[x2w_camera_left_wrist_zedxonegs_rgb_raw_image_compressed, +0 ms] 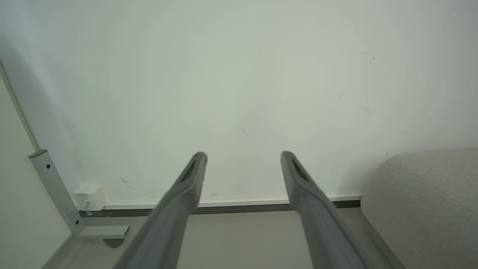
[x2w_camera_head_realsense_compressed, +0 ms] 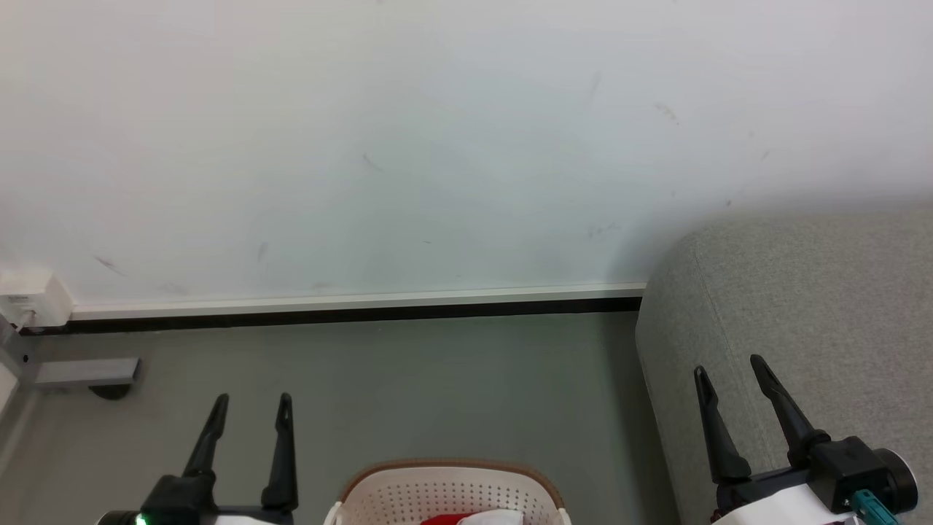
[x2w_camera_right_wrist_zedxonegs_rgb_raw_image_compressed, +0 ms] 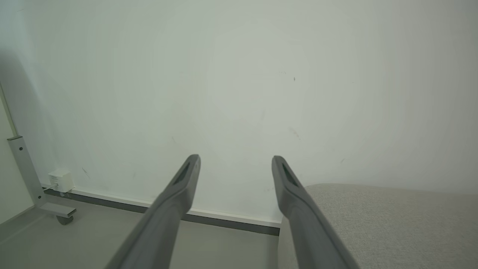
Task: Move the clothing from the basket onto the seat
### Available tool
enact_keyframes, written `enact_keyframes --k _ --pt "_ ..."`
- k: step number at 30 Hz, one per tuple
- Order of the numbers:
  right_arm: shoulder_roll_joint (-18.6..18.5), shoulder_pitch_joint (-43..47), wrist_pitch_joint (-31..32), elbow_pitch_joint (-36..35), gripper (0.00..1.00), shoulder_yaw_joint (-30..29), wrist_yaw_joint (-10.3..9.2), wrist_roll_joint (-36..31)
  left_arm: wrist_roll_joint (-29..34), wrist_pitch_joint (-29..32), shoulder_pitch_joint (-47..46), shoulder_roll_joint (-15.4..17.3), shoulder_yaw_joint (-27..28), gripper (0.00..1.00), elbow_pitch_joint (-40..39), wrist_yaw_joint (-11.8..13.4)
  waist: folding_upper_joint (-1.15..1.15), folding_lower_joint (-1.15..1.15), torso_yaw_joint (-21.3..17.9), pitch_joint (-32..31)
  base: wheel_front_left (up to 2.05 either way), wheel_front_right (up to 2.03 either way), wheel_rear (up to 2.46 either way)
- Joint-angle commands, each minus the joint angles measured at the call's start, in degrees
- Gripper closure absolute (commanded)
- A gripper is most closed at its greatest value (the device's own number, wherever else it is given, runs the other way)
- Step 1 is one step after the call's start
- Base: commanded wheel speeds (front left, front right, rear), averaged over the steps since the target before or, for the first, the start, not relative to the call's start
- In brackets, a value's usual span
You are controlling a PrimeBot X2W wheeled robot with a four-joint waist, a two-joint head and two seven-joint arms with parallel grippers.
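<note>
- Left gripper [x2w_camera_head_realsense_compressed: 253,399] rises at the lower left of the head view. Its two dark fingers are spread well apart with nothing between them, and its body is cut off by the bottom edge.
- Right gripper [x2w_camera_head_realsense_compressed: 729,364] rises at the lower right, its fingers likewise parted and empty. They stand against the grey fabric of the seat [x2w_camera_head_realsense_compressed: 802,292], but I cannot tell whether the tips touch it.
- Between the two grippers, the basket [x2w_camera_head_realsense_compressed: 452,464] pokes up from the bottom edge. Its brown far rim and a strip of perforated wall show, and the rest is out of frame.
- Inside the basket lies the clothing [x2w_camera_head_realsense_compressed: 446,520], seen as a sliver of red beside a patch of white. How much is in there cannot be made out.
- On the right, the seat is cut off by the right and bottom edges. Its rounded corner stands close to the wall [x2w_camera_head_realsense_compressed: 437,146].
- Grey floor [x2w_camera_head_realsense_compressed: 437,379] runs open from the basket's rim to the baseboard [x2w_camera_head_realsense_compressed: 350,302], bounded on the right by the seat's side.
- At the far left, a white box [x2w_camera_head_realsense_compressed: 29,295] sits low on the wall. Below it is a grey metal foot [x2w_camera_head_realsense_compressed: 87,372] with a dark wheel [x2w_camera_head_realsense_compressed: 109,392] beneath, and both the box and the foot are partly cropped.
</note>
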Motion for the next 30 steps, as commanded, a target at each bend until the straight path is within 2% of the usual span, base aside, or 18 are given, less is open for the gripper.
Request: enact_keyframes --k 1,18,25,30 --pt "-0.1 -0.7 -0.2 0.2 0.0 0.1 0.17 0.2 -0.1 0.0 0.6 0.4 0.2 0.0 0.1 -0.1 0.0 0.0 0.0 0.0 0.0 0.0 0.0" --pt "-0.6 -0.9 -0.2 -0.2 0.0 0.2 0.17 0.9 -0.3 0.0 0.5 0.3 0.3 0.0 0.1 -0.4 0.0 0.0 -0.8 0.4 0.0 0.0 0.0" --pt "-0.9 -1.0 -0.2 -0.8 0.0 -0.4 0.17 1.1 -0.5 0.0 0.2 0.2 0.6 0.0 0.4 0.3 0.0 0.0 -2.1 1.2 0.0 0.0 0.0" --pt "-1.1 -1.2 -0.2 -1.3 0.0 -0.8 0.17 1.4 -0.9 0.0 -0.7 0.2 0.5 0.0 0.7 -0.1 0.0 0.0 -3.4 2.2 0.0 0.0 0.0"
